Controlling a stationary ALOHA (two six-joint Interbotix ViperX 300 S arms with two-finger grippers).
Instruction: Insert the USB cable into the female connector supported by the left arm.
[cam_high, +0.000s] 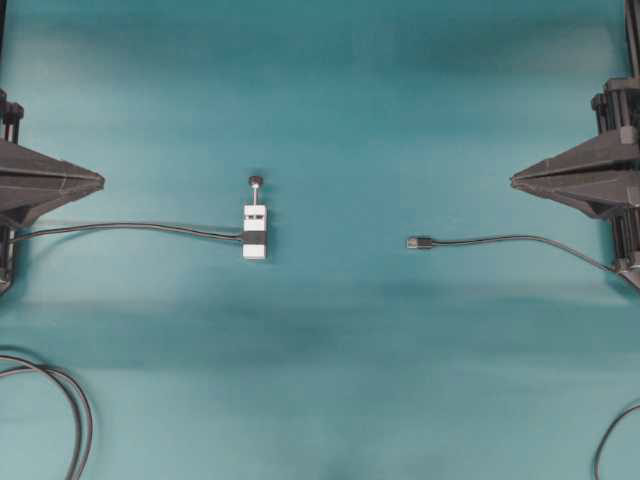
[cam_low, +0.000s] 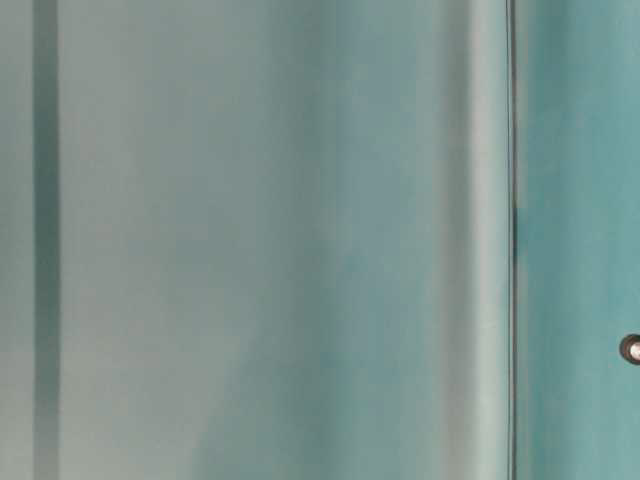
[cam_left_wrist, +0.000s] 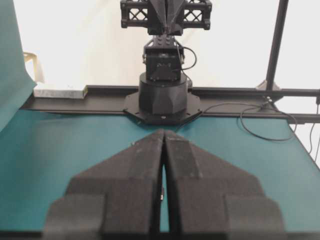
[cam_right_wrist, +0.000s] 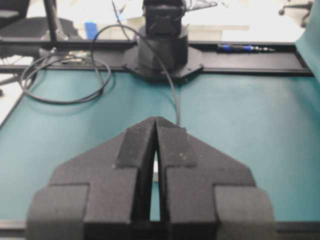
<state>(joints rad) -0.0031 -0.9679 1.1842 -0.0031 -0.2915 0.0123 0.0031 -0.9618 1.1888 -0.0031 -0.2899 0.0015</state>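
We are looking at the start: nothing is being held yet. The left gripper (cam_high: 100, 181) is sitting at the left edge of the overhead view, fingers pressed together to a point and holding nothing; the left wrist view is showing the same closed wedge (cam_left_wrist: 164, 134). The right gripper (cam_high: 514, 181) is mirroring it at the right edge, also closed and empty, confirmed by the right wrist view (cam_right_wrist: 156, 120).

The connector (cam_high: 255, 232) is lying flat on the table (cam_high: 330, 380), well ahead of the left fingertips and a little to their side, its knobbed pin pointing away toward the far edge, its thin lead trailing back under the left gripper. The USB cable (cam_high: 500, 240) is lying ahead of the right fingertips, plug (cam_high: 419, 242) facing the connector, the two well apart with bare mat between.

We are judging the step in hand as the approach to grasp. Next, both grippers are needing to open: the left to come down over the white block and hold it steady, the right to pinch the cable just behind the plug so the tip stays aligned. The table-level view is showing nothing useful.
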